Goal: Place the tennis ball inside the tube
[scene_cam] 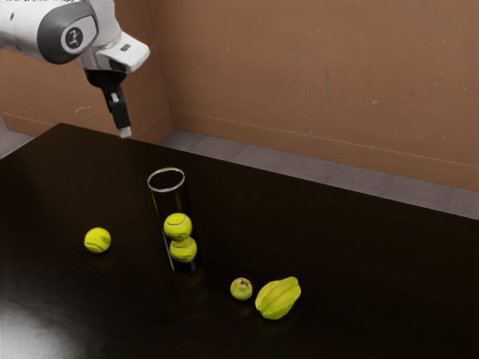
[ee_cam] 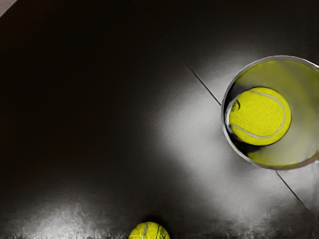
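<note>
Claw (scene_cam: 125, 132) raised, can't say if spread or closed, uncovered tube rim (ee_cam: 223, 112), gap between it and loose tennis ball (scene_cam: 97, 240)

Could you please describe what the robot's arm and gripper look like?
The arm has smooth, rounded white segments, with a dark grey ring around a white joint cap that bears a small dark marking. A small dark patch sits on the white part near the hand. The gripper is black and narrow, with a pale tip.
</note>
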